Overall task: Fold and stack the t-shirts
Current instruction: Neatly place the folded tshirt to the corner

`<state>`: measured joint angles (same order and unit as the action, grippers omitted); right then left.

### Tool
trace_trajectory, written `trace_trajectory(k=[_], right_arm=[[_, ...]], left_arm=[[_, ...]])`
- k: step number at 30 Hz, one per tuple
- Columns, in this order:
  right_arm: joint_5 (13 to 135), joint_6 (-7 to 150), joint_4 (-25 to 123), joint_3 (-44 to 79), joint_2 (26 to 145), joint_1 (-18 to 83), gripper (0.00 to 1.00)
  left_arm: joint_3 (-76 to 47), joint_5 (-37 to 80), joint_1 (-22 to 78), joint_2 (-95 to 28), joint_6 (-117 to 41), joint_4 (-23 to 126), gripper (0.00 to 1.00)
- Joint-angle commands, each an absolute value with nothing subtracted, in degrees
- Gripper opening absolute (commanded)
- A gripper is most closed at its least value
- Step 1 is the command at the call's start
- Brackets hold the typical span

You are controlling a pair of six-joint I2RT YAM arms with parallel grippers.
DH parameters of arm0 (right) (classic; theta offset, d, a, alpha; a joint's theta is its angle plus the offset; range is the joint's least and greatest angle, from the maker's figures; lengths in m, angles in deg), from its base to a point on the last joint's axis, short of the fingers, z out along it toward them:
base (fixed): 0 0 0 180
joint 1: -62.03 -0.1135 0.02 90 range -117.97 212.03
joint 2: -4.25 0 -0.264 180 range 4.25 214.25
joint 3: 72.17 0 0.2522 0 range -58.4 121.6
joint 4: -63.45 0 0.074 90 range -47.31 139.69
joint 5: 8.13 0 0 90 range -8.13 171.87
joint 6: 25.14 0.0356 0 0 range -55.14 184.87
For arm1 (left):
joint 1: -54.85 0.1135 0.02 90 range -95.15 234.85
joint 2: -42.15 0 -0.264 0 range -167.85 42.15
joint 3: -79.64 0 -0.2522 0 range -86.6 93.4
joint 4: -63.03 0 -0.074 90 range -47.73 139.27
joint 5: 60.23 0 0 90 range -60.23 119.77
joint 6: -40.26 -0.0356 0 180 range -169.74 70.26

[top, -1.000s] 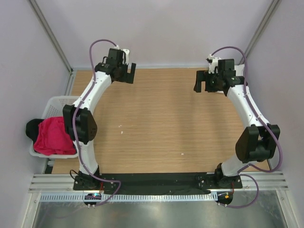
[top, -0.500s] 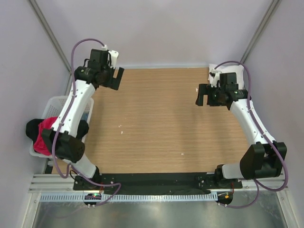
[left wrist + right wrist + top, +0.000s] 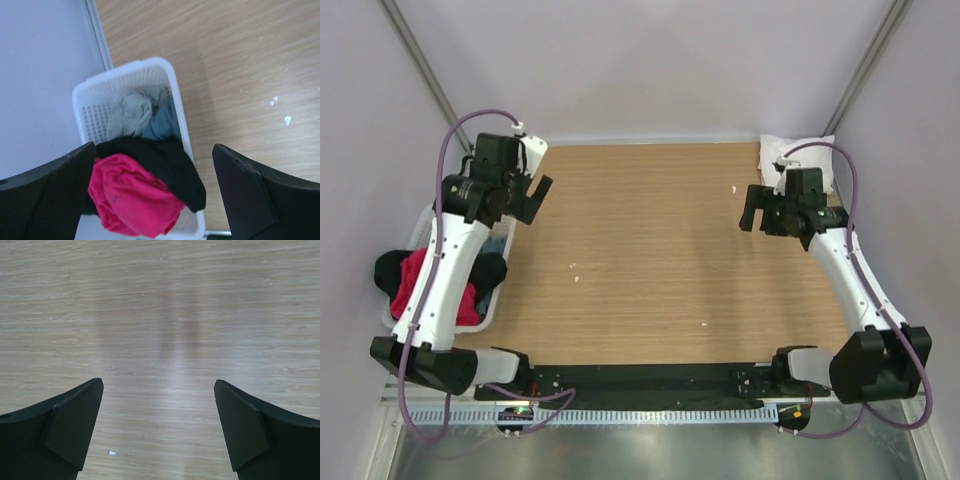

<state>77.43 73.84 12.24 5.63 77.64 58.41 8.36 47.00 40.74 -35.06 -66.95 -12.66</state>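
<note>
A pink-red t-shirt [image 3: 132, 197] lies crumpled on top in the white lattice basket [image 3: 125, 67], with a black t-shirt [image 3: 172, 167] draped beside it over the basket's rim. Both also show in the top view, the pink-red t-shirt [image 3: 425, 285] and the black t-shirt [image 3: 388, 268]. A white t-shirt [image 3: 798, 155] lies folded at the table's far right corner. My left gripper [image 3: 528, 198] hangs open and empty above the basket; in the left wrist view [image 3: 154, 150] it is over the shirts. My right gripper [image 3: 763, 213] is open and empty over bare wood [image 3: 158, 382], just in front of the white t-shirt.
The basket [image 3: 432, 215] stands across the table's left edge and also holds a grey cloth [image 3: 131, 112] and a blue-grey cloth [image 3: 162, 122]. Small white specks [image 3: 287, 119] lie on the wooden table [image 3: 660, 260]. Lilac walls close in the back and sides.
My left arm has swung left from the table's far edge to above the basket. My right arm has moved right and a little nearer, uncovering the white t-shirt. Both grippers stay open.
</note>
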Motion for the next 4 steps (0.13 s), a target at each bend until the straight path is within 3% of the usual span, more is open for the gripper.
trace_trajectory(k=[1, 4], right_arm=[[77.3, 75.2, 13.8, 2.2, 71.2, 58.4, 1.0], [80.5, 75.9, 13.4, -2.0, 67.0, 58.4, 1.0]], left_arm=[[4.0, 51.9, 41.1, -32.1, -69.6, -16.9, 1.0], [-2.7, 54.3, 41.0, -26.7, -68.1, -12.7, 0.99]])
